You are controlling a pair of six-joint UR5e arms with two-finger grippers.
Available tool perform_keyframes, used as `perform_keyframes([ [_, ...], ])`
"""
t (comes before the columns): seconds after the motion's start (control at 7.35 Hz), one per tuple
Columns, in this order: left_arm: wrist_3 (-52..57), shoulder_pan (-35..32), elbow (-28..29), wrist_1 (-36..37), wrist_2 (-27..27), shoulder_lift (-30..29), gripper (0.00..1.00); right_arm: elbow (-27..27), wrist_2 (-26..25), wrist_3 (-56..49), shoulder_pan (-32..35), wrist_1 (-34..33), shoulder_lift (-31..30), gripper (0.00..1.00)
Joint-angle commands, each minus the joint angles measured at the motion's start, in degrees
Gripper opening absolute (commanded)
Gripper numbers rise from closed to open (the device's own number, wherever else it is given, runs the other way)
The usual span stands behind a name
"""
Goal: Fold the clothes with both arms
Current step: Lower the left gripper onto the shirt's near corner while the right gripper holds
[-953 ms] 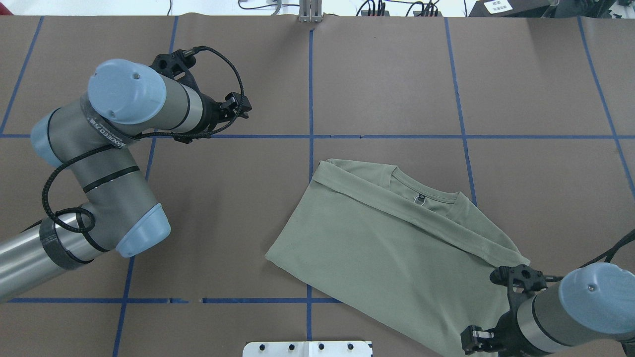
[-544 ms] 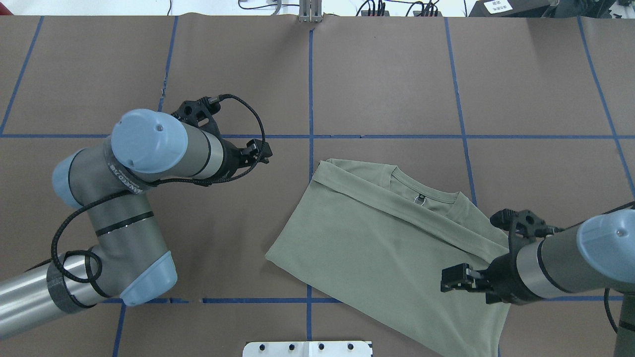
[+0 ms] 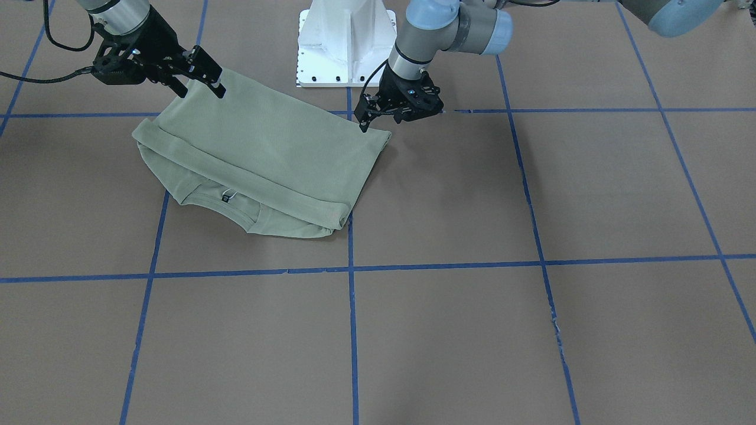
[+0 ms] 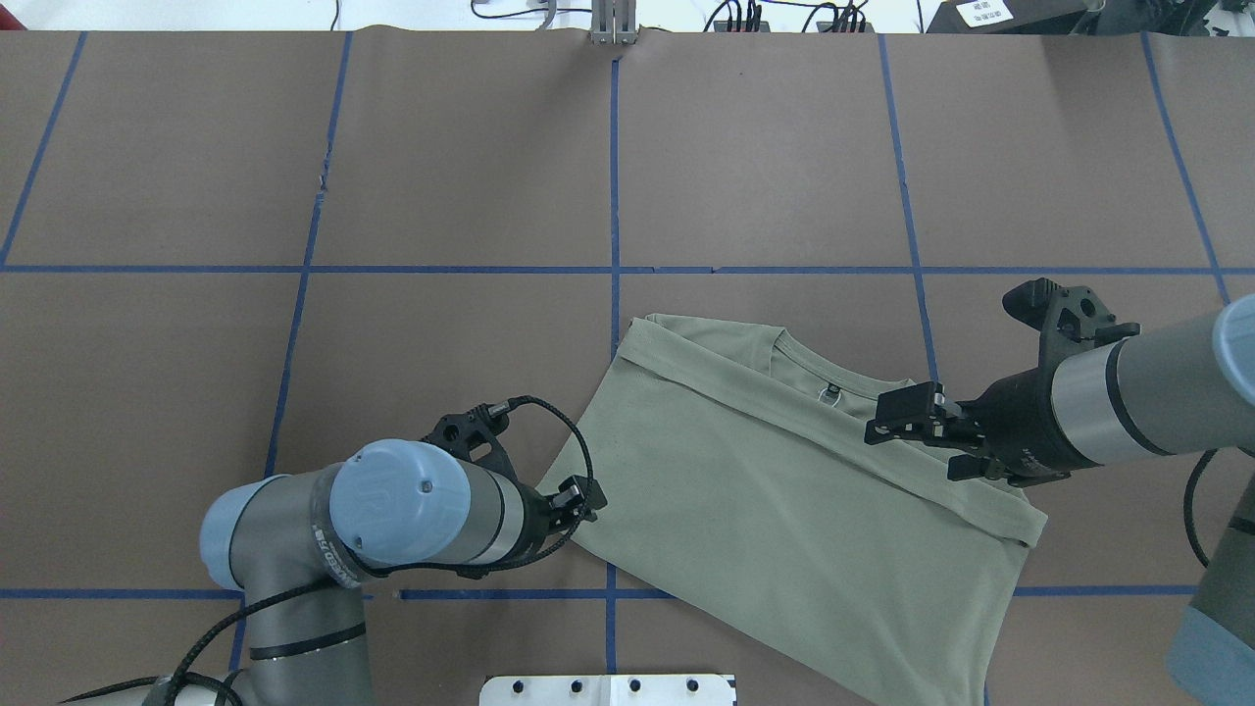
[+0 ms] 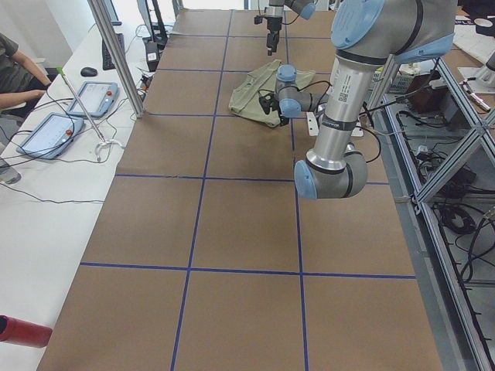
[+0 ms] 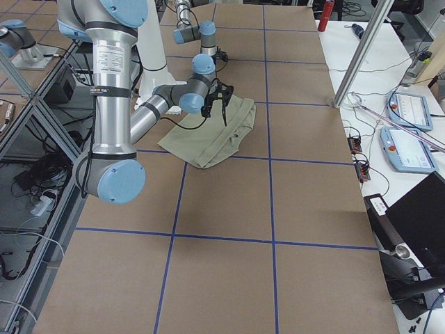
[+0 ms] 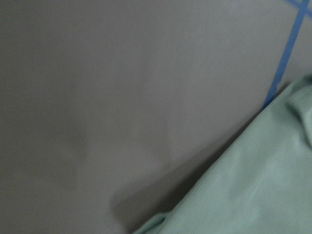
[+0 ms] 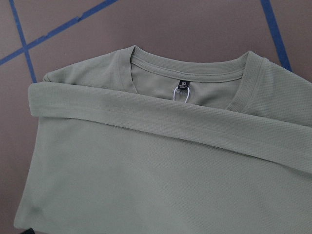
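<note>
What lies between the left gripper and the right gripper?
In the overhead view, only the folded shirt stretches from the left gripper to the right gripper.

silver-grey arms (image 4: pixel 1157 392), blue caps (image 4: pixel 397 502), black cables (image 4: pixel 574 428)

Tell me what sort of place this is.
Probably a robotics lab, not a home: a brown table marked with a blue tape grid, and teach pendants on a side bench.

In your frame's upper left, the sage shirt (image 6: pixel 205 139) lay folded on the table (image 6: pixel 292 202). The right claw (image 6: pixel 215 110) hung above it, prongs apart, and the left arm (image 6: pixel 201 31) stood behind.
</note>
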Motion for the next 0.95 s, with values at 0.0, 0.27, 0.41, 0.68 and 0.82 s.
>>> perform_keyframes([
  [0.0,-1.4,1.4,0.4,0.3,1.0,-0.3,0.97,-0.2,0.1,0.0,0.6,0.0,0.5,1.0],
  [0.27,-0.7,0.8,1.7,0.2,4.1,-0.4,0.96,-0.9,0.1,0.0,0.5,0.0,0.5,1.0],
  [0.41,-0.7,0.6,1.7,0.1,4.4,-0.4,0.96,-1.0,0.1,0.0,0.5,0.0,0.7,1.0],
  [0.68,-0.6,0.0,1.7,0.0,6.0,-0.7,0.94,-1.2,0.1,0.0,0.5,0.0,0.7,1.0],
  [0.82,-0.6,-0.4,1.7,-0.2,6.0,-0.8,0.93,-1.7,0.1,0.0,0.5,0.0,0.7,1.0],
])
